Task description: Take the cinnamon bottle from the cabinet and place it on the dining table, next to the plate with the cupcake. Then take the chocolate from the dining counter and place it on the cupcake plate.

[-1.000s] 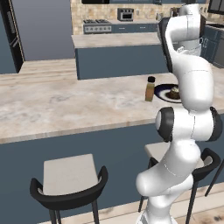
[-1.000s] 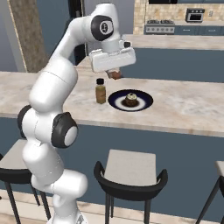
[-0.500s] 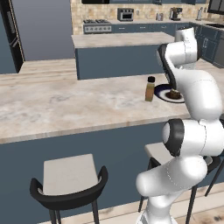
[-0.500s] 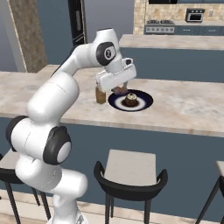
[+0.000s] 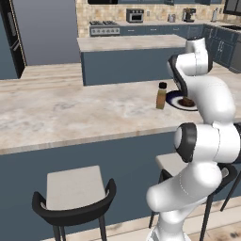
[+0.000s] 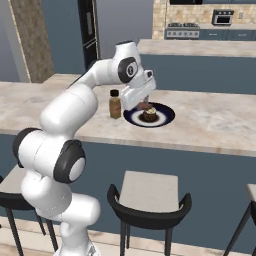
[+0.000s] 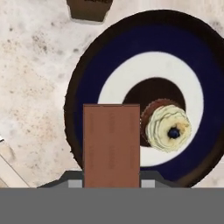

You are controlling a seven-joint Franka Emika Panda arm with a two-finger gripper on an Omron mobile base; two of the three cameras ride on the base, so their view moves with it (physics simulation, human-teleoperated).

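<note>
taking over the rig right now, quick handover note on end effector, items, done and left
End effector: shut on the chocolate bar, hovering low over the cupcake plate.
Cinnamon bottle: upright on the dining counter, just beside the plate; that step looks done.
Cupcake: on the plate's centre, next to where the chocolate hangs.
Left: lower the chocolate onto a bare part of the plate, release, and withdraw without bumping the cupcake or bottle.

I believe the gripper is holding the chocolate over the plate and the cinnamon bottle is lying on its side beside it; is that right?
Not quite: the cinnamon bottle stands upright beside the plate, as the right base view shows. The gripper does hold the chocolate over the plate.
</note>
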